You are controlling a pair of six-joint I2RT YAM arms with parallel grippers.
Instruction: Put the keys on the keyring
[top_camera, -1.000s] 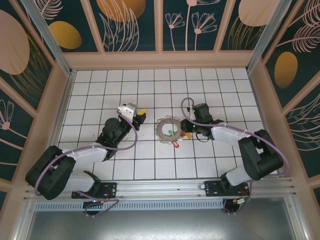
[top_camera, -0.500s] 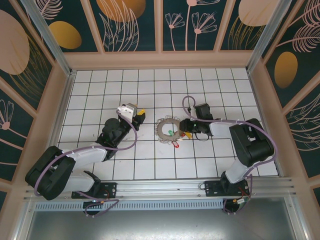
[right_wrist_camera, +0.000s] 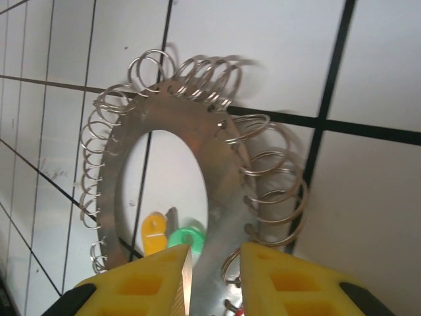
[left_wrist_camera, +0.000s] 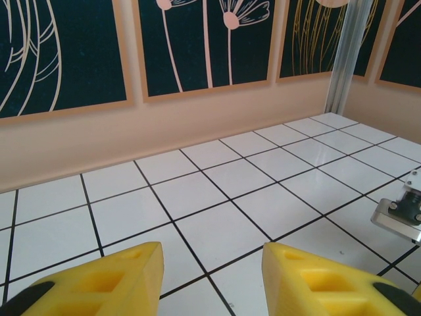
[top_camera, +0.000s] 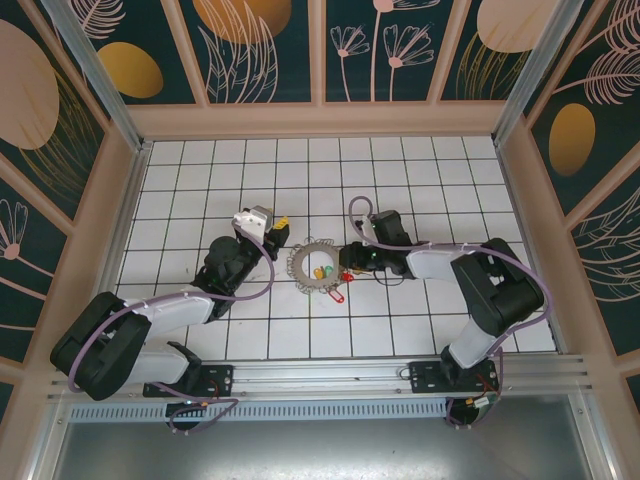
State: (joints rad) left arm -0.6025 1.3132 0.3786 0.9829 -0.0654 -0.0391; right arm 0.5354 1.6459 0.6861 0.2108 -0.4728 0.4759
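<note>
Now your right gripper [right_wrist_camera: 214, 258] is clamped on the rim of the large silvery metal keyring [right_wrist_camera: 191, 125], fringed with wire loops, at mid-floor on white tiles [top_camera: 400, 190]. A tiny yellow-headed key [right_wrist_camera: 152, 234] and a green-headed key [right_wrist_camera: 186, 238] lie inside the hoop, and a red-headed key [top_camera: 336, 295] lies just outside. Your left gripper [left_wrist_camera: 212, 253] hangs nearby, fingers apart and empty.

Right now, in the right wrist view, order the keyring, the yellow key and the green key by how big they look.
1. keyring: by far the largest.
2. yellow key and green key: these look about alike, so I will not rank them.
</note>
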